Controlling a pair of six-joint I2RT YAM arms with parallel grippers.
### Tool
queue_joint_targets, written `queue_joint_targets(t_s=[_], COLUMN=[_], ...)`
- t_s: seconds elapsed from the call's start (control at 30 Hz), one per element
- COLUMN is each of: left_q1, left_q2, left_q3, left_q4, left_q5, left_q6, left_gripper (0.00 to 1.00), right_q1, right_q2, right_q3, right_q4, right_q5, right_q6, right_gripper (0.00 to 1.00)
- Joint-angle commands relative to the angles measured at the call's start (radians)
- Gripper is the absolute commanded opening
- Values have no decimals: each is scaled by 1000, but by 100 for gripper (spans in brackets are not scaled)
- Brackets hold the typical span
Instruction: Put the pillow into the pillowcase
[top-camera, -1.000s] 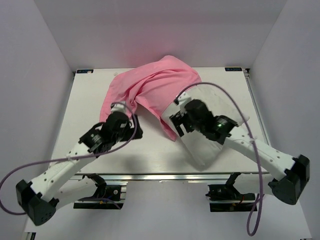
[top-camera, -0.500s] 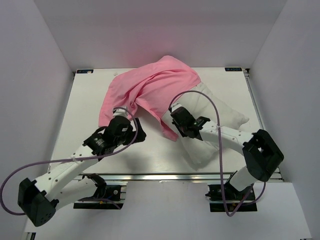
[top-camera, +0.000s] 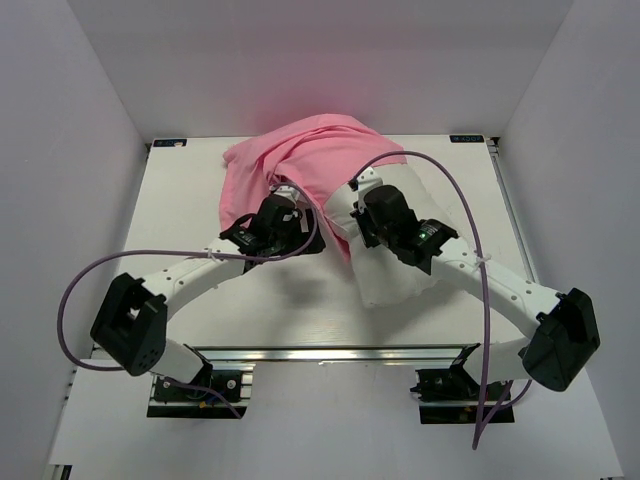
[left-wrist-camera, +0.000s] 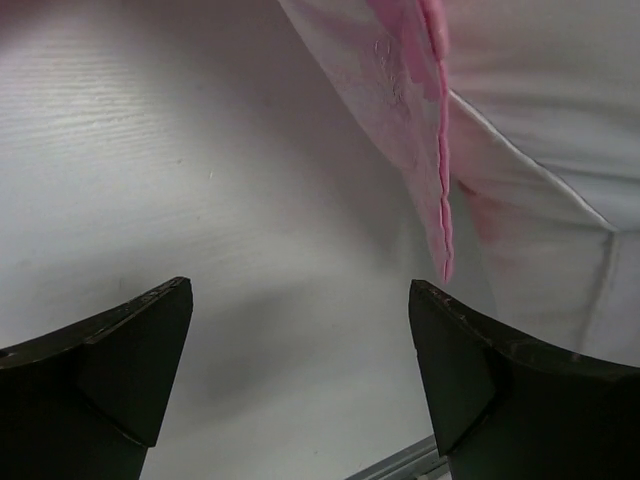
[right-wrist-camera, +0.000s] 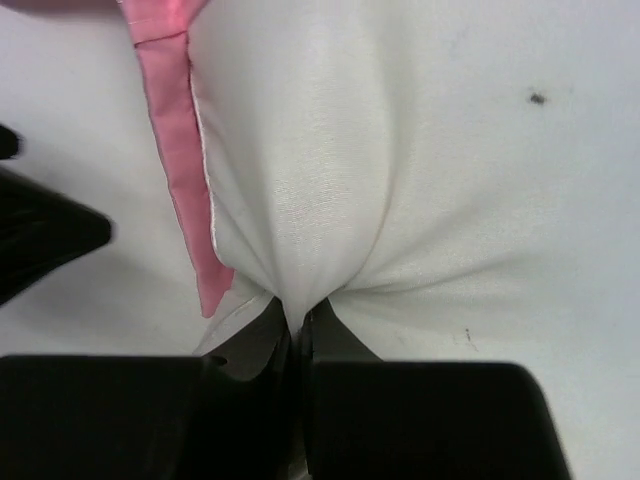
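Note:
The white pillow (top-camera: 395, 275) lies right of the table's middle, its far part tucked inside the pink pillowcase (top-camera: 300, 160), which is bunched toward the back. My right gripper (top-camera: 362, 222) is shut on a pinch of the pillow's fabric (right-wrist-camera: 300, 250) close beside the pillowcase's pink hem (right-wrist-camera: 175, 170). My left gripper (top-camera: 296, 215) is open just left of that hem, over bare table, nothing between its fingers (left-wrist-camera: 130, 350). In the left wrist view the pillowcase's edge (left-wrist-camera: 420, 130) hangs ahead to the right, with the pillow (left-wrist-camera: 560, 200) behind it.
The white table (top-camera: 180, 250) has a metal rail (top-camera: 320, 352) along its near edge. Purple cables (top-camera: 120, 262) loop from both arms. White walls enclose the table at the back and on both sides.
My right gripper has shut on the pillow's fabric and pulled it slightly toward the back. My left arm has swung forward and right toward the pillowcase's opening, still open. The pillowcase has bunched farther back.

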Motion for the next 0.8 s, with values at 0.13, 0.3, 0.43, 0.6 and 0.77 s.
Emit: queue_joint_targets(t_s=[0.13, 0.3, 0.43, 0.6, 0.77], left_q1=[23, 45, 48, 49, 49], left_q2=[58, 100, 133, 196, 149], left_q3=[103, 125, 137, 168, 197], left_q4=[143, 168, 180, 158, 148], left_q5=[134, 160, 159, 219, 332], left_q6=[53, 52, 53, 53, 67], left_gripper=[98, 98, 92, 29, 0], right_q1=[3, 1, 3, 3, 3], right_q2=[-25, -16, -20, -39, -49], right_q3=[81, 84, 78, 46, -89], right_q4=[106, 124, 153, 263, 672], right_q5=[-80, -87, -100, -92, -150], right_q6=[-19, -19, -16, -19, -60], right_gripper=[0, 0, 0, 0, 0])
